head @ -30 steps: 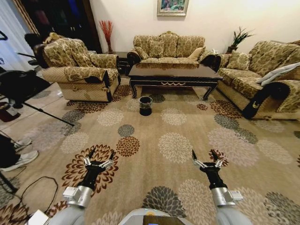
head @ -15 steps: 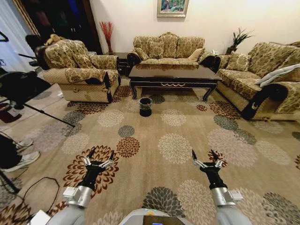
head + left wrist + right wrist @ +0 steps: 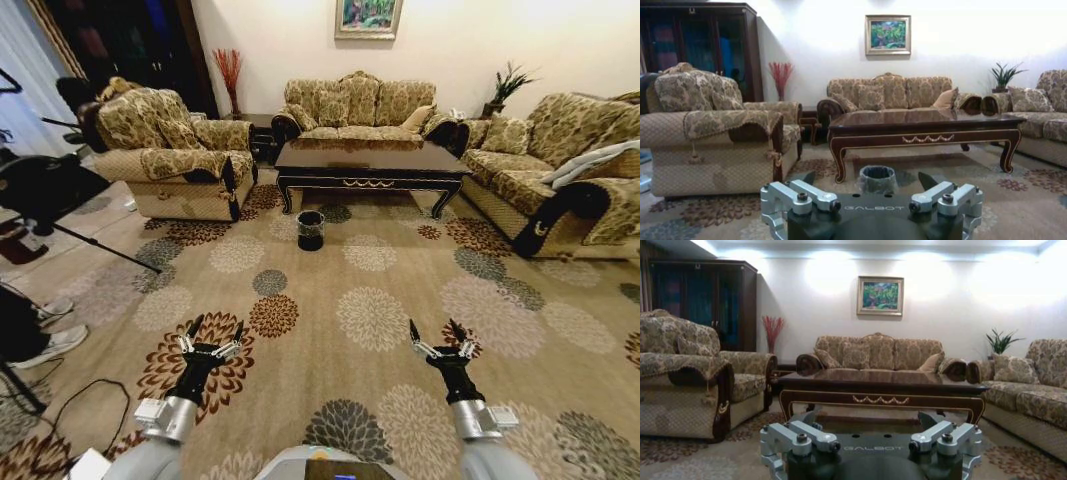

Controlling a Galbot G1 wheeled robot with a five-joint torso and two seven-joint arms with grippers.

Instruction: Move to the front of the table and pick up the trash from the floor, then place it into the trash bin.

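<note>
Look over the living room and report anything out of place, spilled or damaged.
Little stands out. The trash bin stands upright on the floor before the table, nothing spilled. One oddity: a grey cloth hangs over the arm of the sofa on the robot's right. Both claws, left and right, are open and empty.

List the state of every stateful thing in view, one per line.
Left gripper: open, empty, held high over the carpet.
Right gripper: open, empty, held high over the carpet.
Trash bin: upright on the carpet in front of the table, lined with a bag.
Table: standing, top bare.
</note>
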